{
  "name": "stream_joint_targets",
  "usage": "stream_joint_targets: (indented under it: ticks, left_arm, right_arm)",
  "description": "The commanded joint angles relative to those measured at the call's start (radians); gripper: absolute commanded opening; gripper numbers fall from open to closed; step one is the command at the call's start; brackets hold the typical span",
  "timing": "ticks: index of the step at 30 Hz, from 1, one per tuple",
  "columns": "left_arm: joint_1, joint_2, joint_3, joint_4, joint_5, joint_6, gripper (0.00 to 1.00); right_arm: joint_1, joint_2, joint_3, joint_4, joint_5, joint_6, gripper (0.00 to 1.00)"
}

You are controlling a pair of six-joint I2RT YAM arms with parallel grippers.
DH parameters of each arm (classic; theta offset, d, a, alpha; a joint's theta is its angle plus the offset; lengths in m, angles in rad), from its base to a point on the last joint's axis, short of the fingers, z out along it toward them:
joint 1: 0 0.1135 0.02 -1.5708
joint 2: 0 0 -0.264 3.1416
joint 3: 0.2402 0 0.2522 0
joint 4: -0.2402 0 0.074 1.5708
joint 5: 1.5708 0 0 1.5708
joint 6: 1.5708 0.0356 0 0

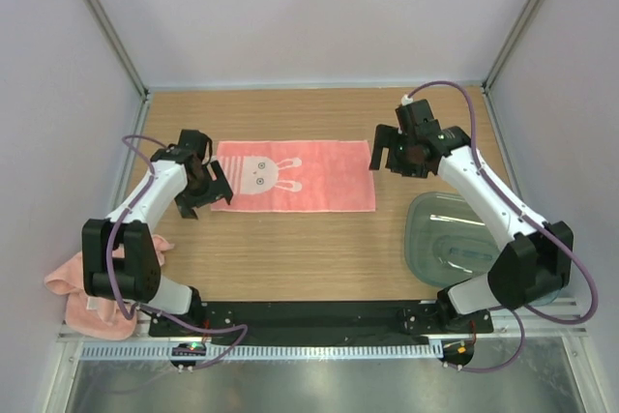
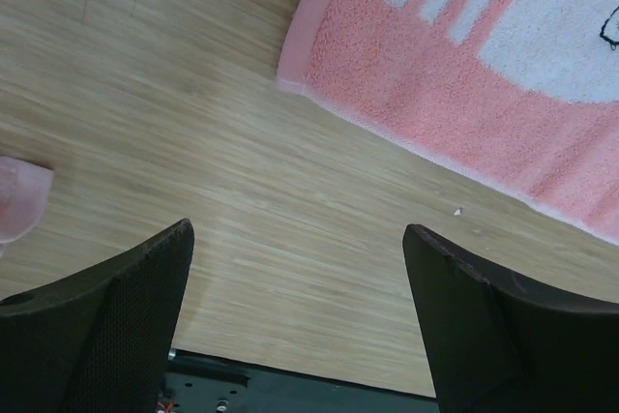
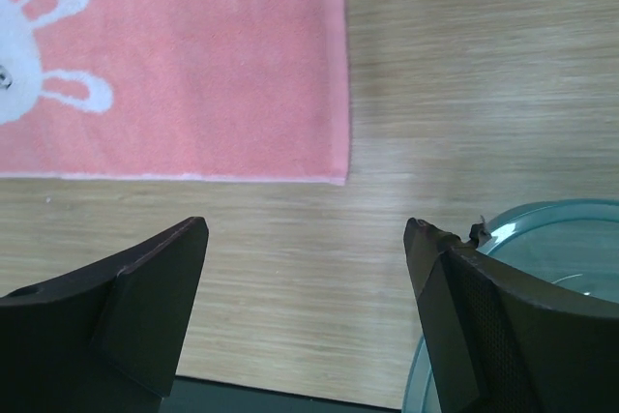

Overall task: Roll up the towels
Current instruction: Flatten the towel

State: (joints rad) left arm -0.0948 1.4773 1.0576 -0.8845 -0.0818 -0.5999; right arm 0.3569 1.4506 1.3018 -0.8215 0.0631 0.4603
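Left gripper point(image 1: 205, 191) and right gripper point(image 1: 392, 157) both spread wide, gripping nothing. Between them, towel point(image 1: 293, 176) flat, one short edge just off each tool's tips. Well behind left gripper, near its arm's base, second towel point(image 1: 73, 287) crumpled. Just behind right gripper, tub point(image 1: 455, 239).

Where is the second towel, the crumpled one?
In the top view, the crumpled towel lies bunched at the near-left corner of the table, just left of the left arm, well apart from the flat bunny towel spread mid-table.
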Motion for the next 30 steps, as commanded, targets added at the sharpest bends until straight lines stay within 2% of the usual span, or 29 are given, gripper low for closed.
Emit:
stream_joint_targets:
  ticks: [1, 6, 16, 19, 21, 30]
  left_arm:
    - [0.017, -0.055, -0.034, 0.119, 0.027, -0.072, 0.89]
    - [0.043, 0.012, -0.056, 0.14, 0.008, -0.12, 0.82]
    - [0.061, 0.107, -0.036, 0.2, -0.015, -0.172, 0.75]
    - [0.061, 0.136, -0.031, 0.203, -0.039, -0.184, 0.64]
    - [0.061, 0.156, -0.034, 0.205, -0.055, -0.189, 0.54]
    - [0.061, 0.175, -0.057, 0.249, -0.09, -0.202, 0.53]
  right_arm:
    - [0.036, -0.071, -0.067, 0.102, -0.101, 0.015, 0.9]
    - [0.05, -0.075, -0.131, 0.11, -0.144, -0.012, 0.85]
    - [0.051, -0.072, -0.165, 0.134, -0.218, -0.032, 0.85]
    - [0.05, -0.07, -0.171, 0.143, -0.249, -0.035, 0.84]
    - [0.051, -0.072, -0.176, 0.145, -0.264, -0.041, 0.84]
    - [0.051, -0.088, -0.2, 0.139, -0.282, -0.078, 0.84]
